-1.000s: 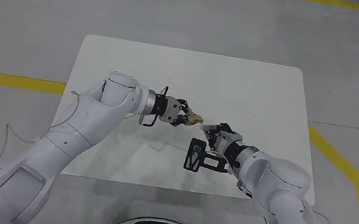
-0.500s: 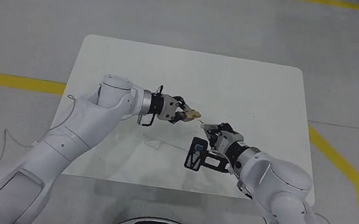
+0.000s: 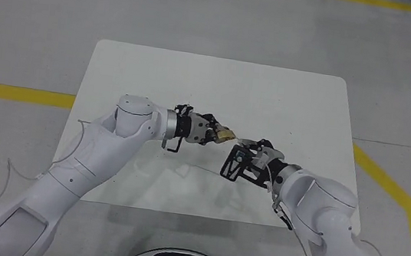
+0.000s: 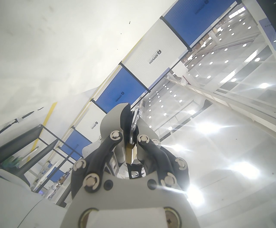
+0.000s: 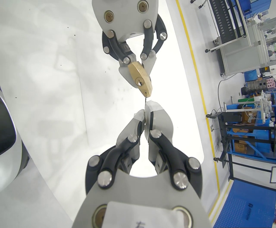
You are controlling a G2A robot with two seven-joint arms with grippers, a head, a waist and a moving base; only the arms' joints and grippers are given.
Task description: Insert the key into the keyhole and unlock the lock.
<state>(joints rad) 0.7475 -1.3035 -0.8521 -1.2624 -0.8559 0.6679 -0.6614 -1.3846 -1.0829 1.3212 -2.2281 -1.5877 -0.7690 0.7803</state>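
from my desk i read it this way: over the white surface (image 3: 294, 100) the two arms meet in mid-air near its middle. the left pincer (image 3: 217, 134) is closed tight on the lock (image 5: 141, 79), a small brass padlock. it grips the lock up by the shackle (image 4: 134, 118), so the flat base points across at the other arm. the right pincer (image 5: 146, 112) is pinched nearly together on the key (image 5: 145, 101), which i see edge-on as a thin sliver poking out past the fingertips. so the pick-ups look done to me: each part is in hand and held above the surface. the insertion is not done. the keyhole (image 5: 139, 82) sits in the middle of the base, in plain sight and with nothing in it. the key's tip is at the lower corner of the lock body, off to one side of the slot, and i cannot tell whether it is just beside that corner or touching it. what is left, by my reckoning, is to bring the tip across onto the slot, match the blade's angle to it, push it home, then turn until the shackle lets go.
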